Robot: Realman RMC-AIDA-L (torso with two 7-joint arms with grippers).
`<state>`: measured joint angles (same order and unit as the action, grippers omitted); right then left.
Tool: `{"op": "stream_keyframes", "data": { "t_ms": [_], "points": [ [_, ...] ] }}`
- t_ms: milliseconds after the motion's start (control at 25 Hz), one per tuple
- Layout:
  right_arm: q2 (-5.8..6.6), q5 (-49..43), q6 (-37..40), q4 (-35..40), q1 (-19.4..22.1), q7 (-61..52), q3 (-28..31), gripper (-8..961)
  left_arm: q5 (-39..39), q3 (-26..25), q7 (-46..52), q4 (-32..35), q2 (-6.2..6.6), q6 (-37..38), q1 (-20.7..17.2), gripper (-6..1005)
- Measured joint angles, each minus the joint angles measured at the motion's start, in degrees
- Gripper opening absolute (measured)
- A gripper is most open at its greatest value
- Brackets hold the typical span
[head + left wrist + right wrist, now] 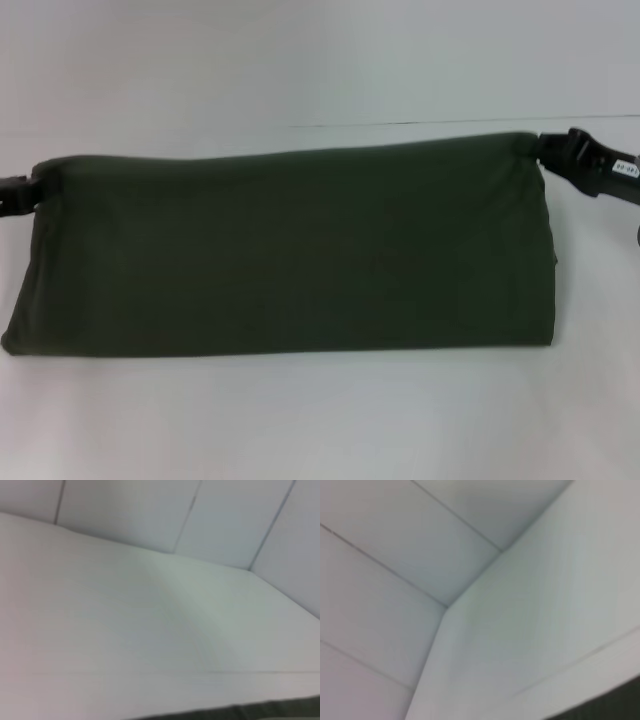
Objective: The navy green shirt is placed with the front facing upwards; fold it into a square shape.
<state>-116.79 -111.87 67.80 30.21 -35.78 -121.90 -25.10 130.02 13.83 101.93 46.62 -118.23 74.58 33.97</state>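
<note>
bare table [300, 420] in front, shirt [290, 250] (wide) behind

Plain dark olive-green shirt [290, 250], no print showing; white table [300, 420]; white panelled wall [395, 545]; black grippers, left [22, 193], right [560, 148]

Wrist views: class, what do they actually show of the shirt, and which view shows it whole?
Left wrist view: mostly white table, shirt only a dark sliver at the edge. Right wrist view: walls and table, one dark corner. Head view: whole shirt, a gripper at each upper corner.
</note>
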Motion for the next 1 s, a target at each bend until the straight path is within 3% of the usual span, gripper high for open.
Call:
{"op": "stream_keyframes", "data": {
  "t_ms": [200, 560, 1000],
  "points": [
    [-1.44, 3.6, -4.8, -0.8, -0.7, 4.2, -0.6, 51, -2.7, 1.6, -0.8, -0.1, -2.24, -6.7, 0.7, 30],
    [-2.79, 5.6, -13.7, -6.4, -3.9, 11.7, -0.6, 56, -8.6, 4.7, -1.9, -0.7, -5.19, -18.2, 0.7, 30],
    [-2.90, 9.0, -19.1, -10.3, -5.3, 18.1, -0.7, 64, -11.1, 5.9, -6.4, -6.3, -5.55, -25.5, 2.2, 31]
  ]
}}
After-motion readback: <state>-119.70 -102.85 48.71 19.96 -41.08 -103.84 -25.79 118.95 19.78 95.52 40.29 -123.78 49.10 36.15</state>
